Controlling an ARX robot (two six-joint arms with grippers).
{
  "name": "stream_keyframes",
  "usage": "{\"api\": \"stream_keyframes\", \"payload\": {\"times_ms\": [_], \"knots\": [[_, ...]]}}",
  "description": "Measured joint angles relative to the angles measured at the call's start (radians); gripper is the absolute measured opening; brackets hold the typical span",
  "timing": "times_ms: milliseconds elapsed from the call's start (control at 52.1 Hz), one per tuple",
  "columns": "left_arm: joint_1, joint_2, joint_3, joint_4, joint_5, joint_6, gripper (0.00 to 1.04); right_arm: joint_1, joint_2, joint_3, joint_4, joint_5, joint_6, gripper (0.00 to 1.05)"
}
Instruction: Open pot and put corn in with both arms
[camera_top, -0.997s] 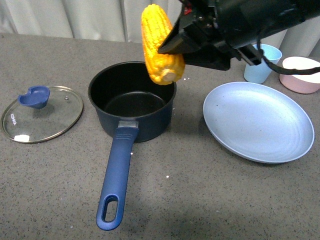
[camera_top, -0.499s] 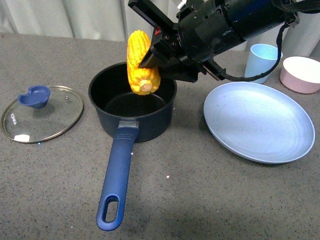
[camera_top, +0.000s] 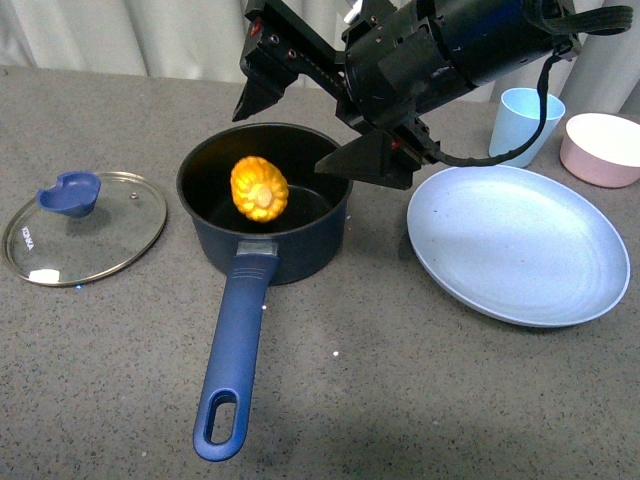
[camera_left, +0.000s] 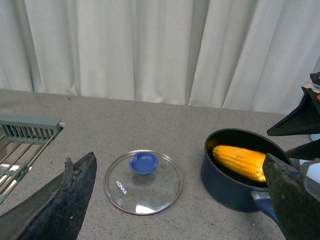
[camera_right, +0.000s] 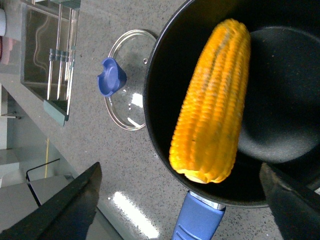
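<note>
We see the corn cob inside the saucepan, below the rim, with its cut end turned toward the front camera. In the right wrist view it lies lengthwise across the black interior and looks slightly blurred, so we cannot tell whether it rests on the bottom.

The right gripper hangs just above the saucepan with its jaws spread wide. One finger is over the rim at about 12 o'clock and the other over the rim at about 3 o'clock. The cob lies lower, at roughly 7 o'clock from the gripper's middle, and neither finger touches it.

The saucepan's long blue handle points toward 6 o'clock. The glass lid, with its blue knob, lies flat on the table at 9 o'clock from the saucepan and apart from it. A pale blue plate sits at 3 o'clock. Beyond it, at about 2 o'clock, stand a light blue cup and a pink bowl.

The left gripper shows only in its own wrist view, with its jaws wide apart and holding nothing.
</note>
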Motion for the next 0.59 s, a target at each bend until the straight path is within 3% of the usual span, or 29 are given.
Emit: {"api": "stream_keyframes", "payload": {"times_ms": [38, 307, 595], "knots": [[0.000, 0.000, 0.000, 0.000, 0.000, 0.000, 0.98, -0.005, -0.018, -0.023, 0.019, 0.012, 0.000, 0.98], [0.000, 0.000, 0.000, 0.000, 0.000, 0.000, 0.98, -0.043, -0.290, -0.282, 0.194, 0.192, -0.046, 0.96], [0.000, 0.000, 0.000, 0.000, 0.000, 0.000, 0.98, -0.102, -0.630, -0.590, 0.230, 0.427, -0.148, 0.96]]}}
